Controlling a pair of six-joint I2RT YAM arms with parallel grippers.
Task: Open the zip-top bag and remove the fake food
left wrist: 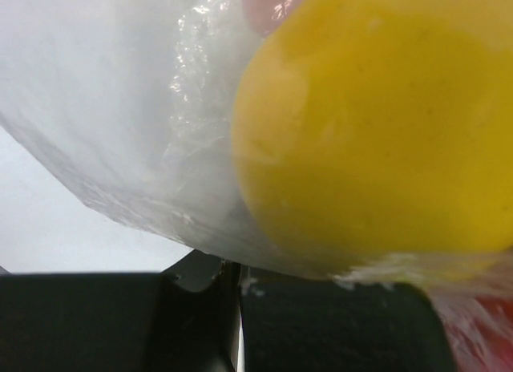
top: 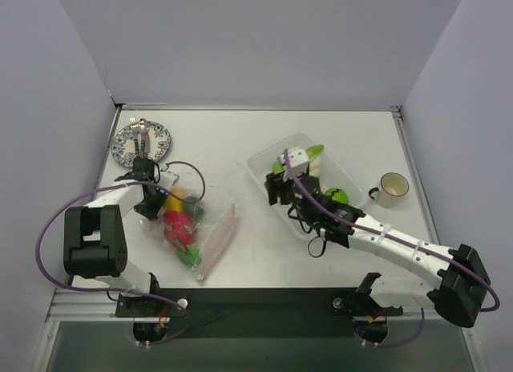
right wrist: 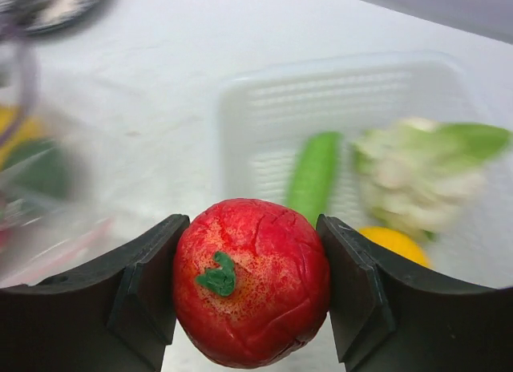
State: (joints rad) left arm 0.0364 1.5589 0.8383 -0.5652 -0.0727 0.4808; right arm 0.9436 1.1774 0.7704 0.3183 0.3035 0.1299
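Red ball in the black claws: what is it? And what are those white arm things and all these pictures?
Those are two robot arms bolted to a table. One camera looks down from above; a small one rides on each wrist. The red ball is a toy fruit, squeezed by the right tool near a clear tray holding a toy cauliflower. The left tool pinches a zip-top bag with more toy food inside; the yellow blob is one piece, seen close up. A plate and a cup stand there too.

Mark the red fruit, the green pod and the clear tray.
red fruit (right wrist: 251, 280): right wrist view, middle of its skin.
green pod (right wrist: 314, 175): right wrist view, its middle.
clear tray (right wrist: 337, 87): right wrist view, far wall.
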